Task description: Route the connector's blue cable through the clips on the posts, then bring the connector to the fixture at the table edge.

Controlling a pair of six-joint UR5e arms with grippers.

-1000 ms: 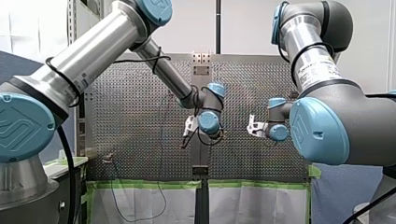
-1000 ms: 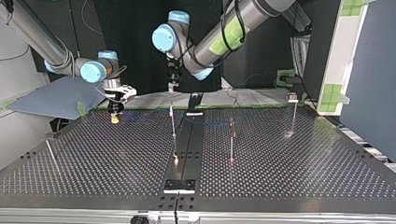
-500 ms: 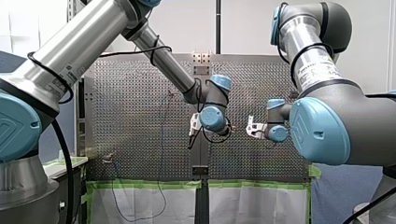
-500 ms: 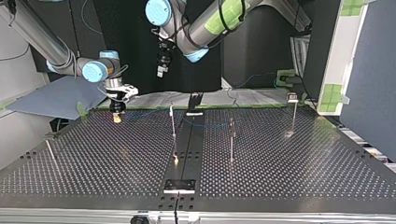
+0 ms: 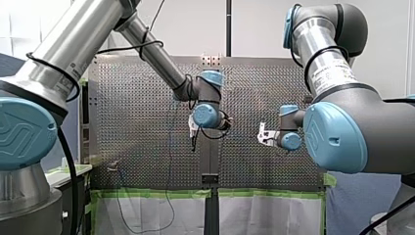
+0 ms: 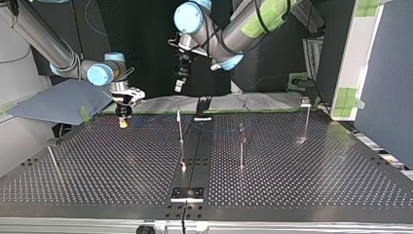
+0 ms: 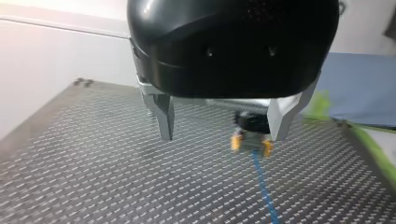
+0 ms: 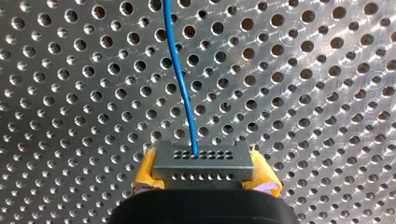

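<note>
My right gripper (image 8: 205, 169) clamps the connector (image 8: 204, 161) between yellow pads (image 8: 145, 171), low over the table (image 6: 292, 165) in the upper left of the top view. The connector is a grey block with two rows of pin holes, a blue cable (image 8: 180, 70) leaving the row farther from the gripper. My left gripper (image 7: 222, 135) hangs above the table, metal fingers (image 7: 163, 116) apart

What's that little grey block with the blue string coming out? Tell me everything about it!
The small grey rectangular connector looks like dull metal, with two rows of tiny holes on its face. A thin blue cable leaves a hole in the row farther from my right end effector, whose yellow pads squeeze it on both sides. It sits level over the perforated metal table.
</note>
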